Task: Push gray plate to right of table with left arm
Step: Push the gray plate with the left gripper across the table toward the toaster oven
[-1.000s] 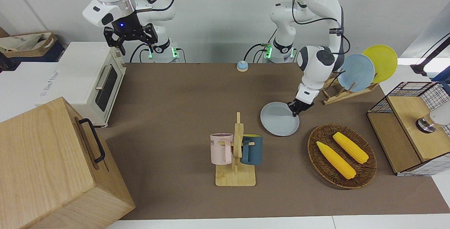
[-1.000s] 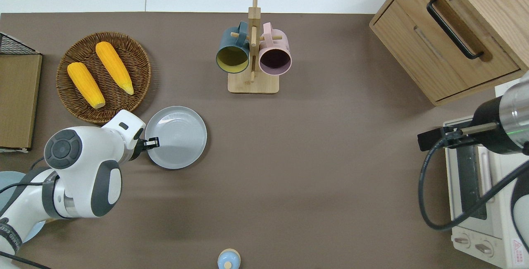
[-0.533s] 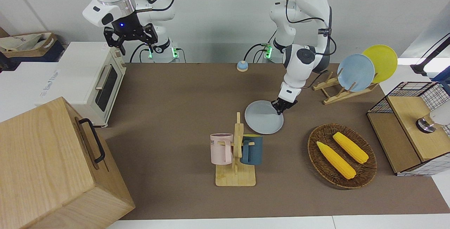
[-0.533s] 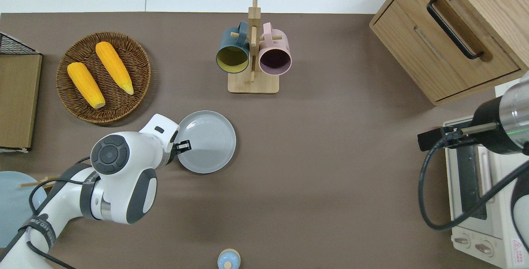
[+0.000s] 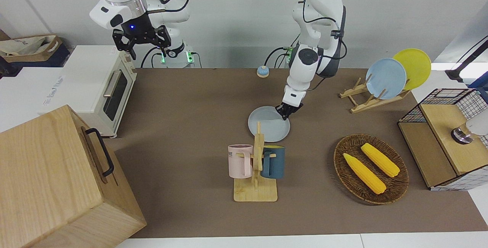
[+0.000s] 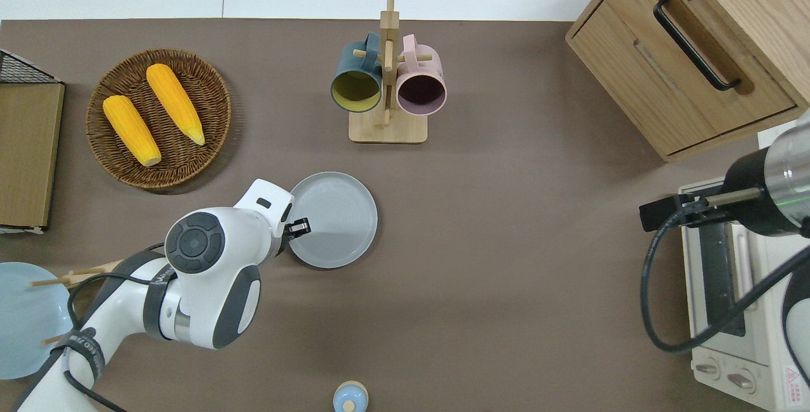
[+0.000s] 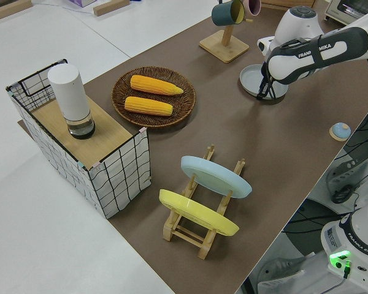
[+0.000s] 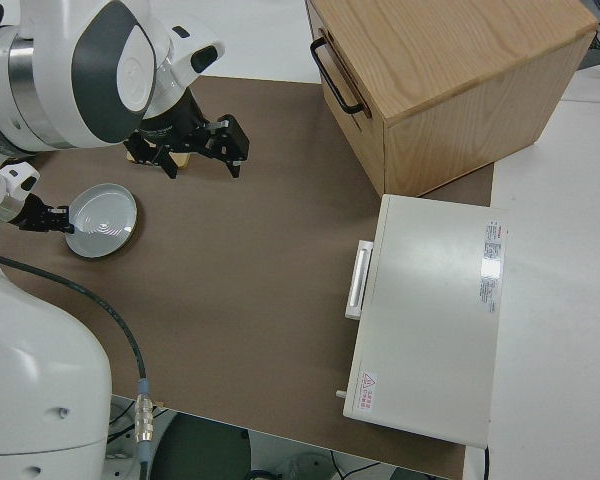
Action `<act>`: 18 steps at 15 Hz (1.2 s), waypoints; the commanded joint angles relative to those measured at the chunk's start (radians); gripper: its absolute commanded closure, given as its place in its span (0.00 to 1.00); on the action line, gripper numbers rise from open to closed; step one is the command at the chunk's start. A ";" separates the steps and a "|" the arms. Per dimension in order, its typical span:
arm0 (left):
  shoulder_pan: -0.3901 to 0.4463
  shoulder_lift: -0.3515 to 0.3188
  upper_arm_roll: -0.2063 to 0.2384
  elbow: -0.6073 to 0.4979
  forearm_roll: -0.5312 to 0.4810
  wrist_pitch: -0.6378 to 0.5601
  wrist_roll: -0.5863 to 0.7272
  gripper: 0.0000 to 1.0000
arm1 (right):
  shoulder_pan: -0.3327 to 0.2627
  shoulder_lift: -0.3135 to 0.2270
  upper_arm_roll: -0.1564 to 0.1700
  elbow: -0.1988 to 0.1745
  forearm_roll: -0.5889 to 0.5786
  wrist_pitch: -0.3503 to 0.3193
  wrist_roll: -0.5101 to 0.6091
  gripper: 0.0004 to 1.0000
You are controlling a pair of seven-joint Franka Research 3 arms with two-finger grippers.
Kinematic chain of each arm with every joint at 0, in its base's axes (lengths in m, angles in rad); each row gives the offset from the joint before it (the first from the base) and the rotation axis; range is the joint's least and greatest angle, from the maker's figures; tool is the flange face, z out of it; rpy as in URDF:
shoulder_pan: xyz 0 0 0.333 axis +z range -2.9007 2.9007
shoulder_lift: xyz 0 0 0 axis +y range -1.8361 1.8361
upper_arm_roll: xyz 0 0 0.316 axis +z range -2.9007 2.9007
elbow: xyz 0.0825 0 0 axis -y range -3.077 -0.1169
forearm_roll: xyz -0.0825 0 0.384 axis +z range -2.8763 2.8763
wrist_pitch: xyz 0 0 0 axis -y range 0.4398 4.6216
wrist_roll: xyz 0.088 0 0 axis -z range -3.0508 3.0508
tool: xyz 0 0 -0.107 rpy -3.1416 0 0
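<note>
left gripper [image 6: 302,227]: fingers close together, tips at gray plate [image 6: 335,219] rim | plate: overhead frame centre, on table [image 6: 506,285], below mug rack [image 6: 387,83] | right arm parked

Bright, even light, seemingly from above, casts soft shadows on the table [image 5: 183,99]; all views are sharp.

1. You have three plates: one gray plate [image 6: 333,219] on the counter [image 6: 506,273], plus one sky-blue plate [image 5: 386,78] and one yellow plate [image 5: 413,67] in the rack.
2. Two mugs: one pink [image 5: 239,160], one dark teal [image 5: 273,161].
3. Two corn cobs [image 5: 364,173] in one wicker basket [image 5: 396,191].
4. Two arms.
</note>
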 commanded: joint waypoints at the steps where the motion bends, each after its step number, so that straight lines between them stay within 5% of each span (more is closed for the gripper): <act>1: -0.101 0.023 0.009 -0.011 0.028 0.002 -0.159 1.00 | -0.020 -0.003 0.015 0.008 0.010 -0.015 0.001 0.02; 10: -0.311 0.157 0.009 0.155 0.132 -0.017 -0.590 1.00 | -0.020 -0.003 0.015 0.008 0.010 -0.015 0.002 0.02; 18: -0.437 0.326 0.009 0.422 0.161 -0.138 -0.775 1.00 | -0.020 -0.003 0.013 0.008 0.010 -0.015 0.001 0.02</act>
